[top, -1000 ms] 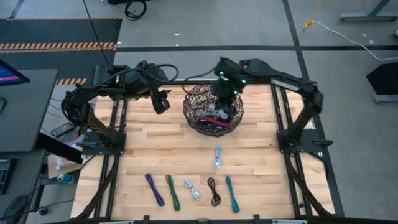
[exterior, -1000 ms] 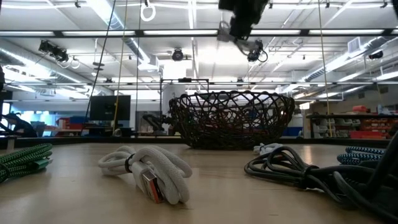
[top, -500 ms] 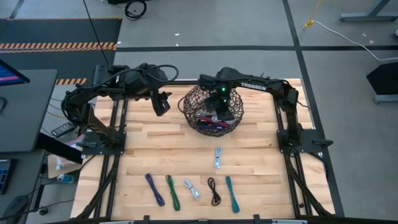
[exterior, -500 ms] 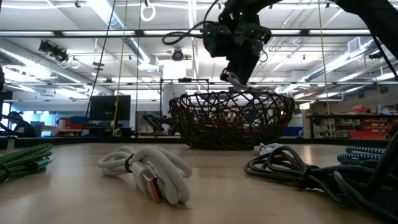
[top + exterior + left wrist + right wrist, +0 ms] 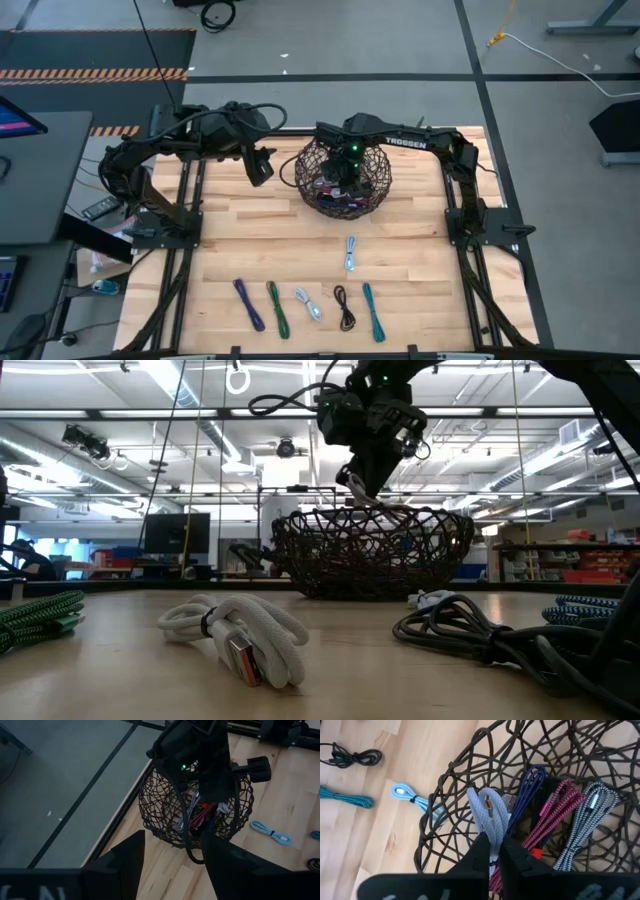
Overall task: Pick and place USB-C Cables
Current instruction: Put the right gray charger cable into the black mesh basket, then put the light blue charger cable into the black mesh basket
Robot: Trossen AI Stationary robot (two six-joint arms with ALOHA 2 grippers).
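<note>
Right gripper (image 5: 492,851) jaws pinched on soft, light silvery-blue braided cable bundle (image 5: 490,822), gripped mid-fold, over dark wire basket (image 5: 465,770); left gripper (image 5: 170,865) jaws apart, empty.

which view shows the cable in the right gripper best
The right wrist view: the silvery cable is near the middle of the frame, pinched in the right gripper above the basket. The low view shows only a pale bit under the gripper. The high and left wrist views hide it behind the arm.
</note>
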